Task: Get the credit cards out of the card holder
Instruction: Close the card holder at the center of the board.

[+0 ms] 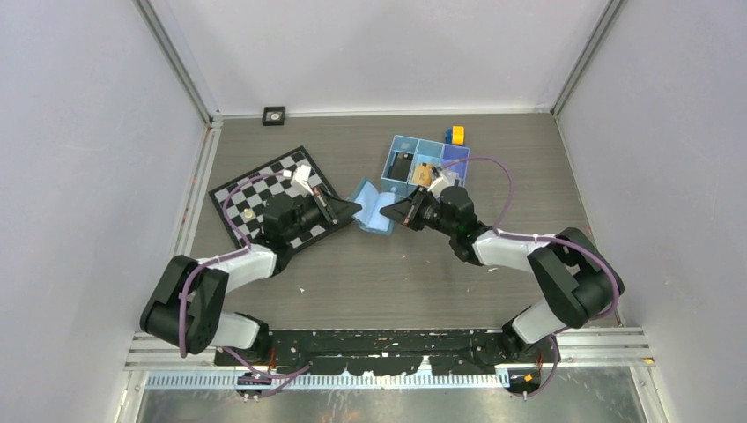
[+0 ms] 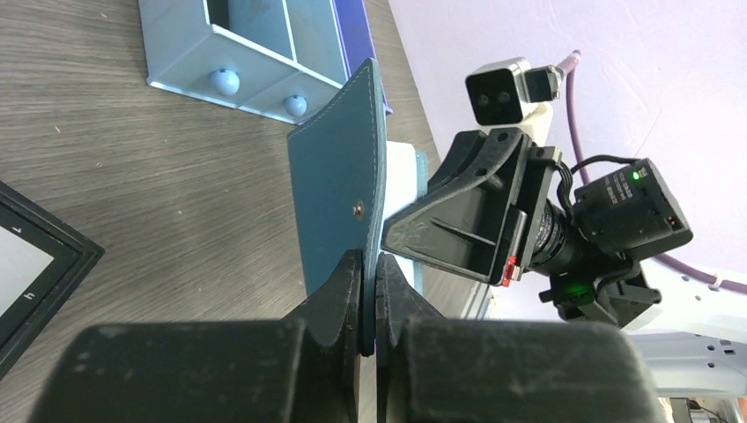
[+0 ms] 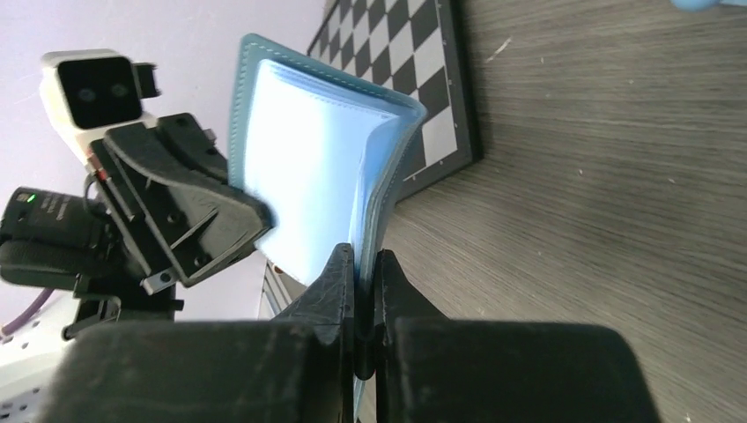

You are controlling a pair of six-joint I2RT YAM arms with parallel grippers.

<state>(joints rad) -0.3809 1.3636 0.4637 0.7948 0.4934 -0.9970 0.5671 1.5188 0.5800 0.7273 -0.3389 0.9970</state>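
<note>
The light-blue card holder is held off the table between both grippers, opened in a V. My left gripper is shut on its left panel, seen edge-on in the left wrist view between the jaws. My right gripper is shut on the right panel, with the jaws pinching its edge. The pale inner pockets show no card that I can make out. A black card and an orange-tan card lie in the blue tray. The silvery grey card is in the tray's right compartment, partly hidden by my right gripper.
The blue three-compartment tray stands just behind the right gripper, with a small yellow and blue block behind it. A checkerboard lies under the left arm. A small black square sits at the back wall.
</note>
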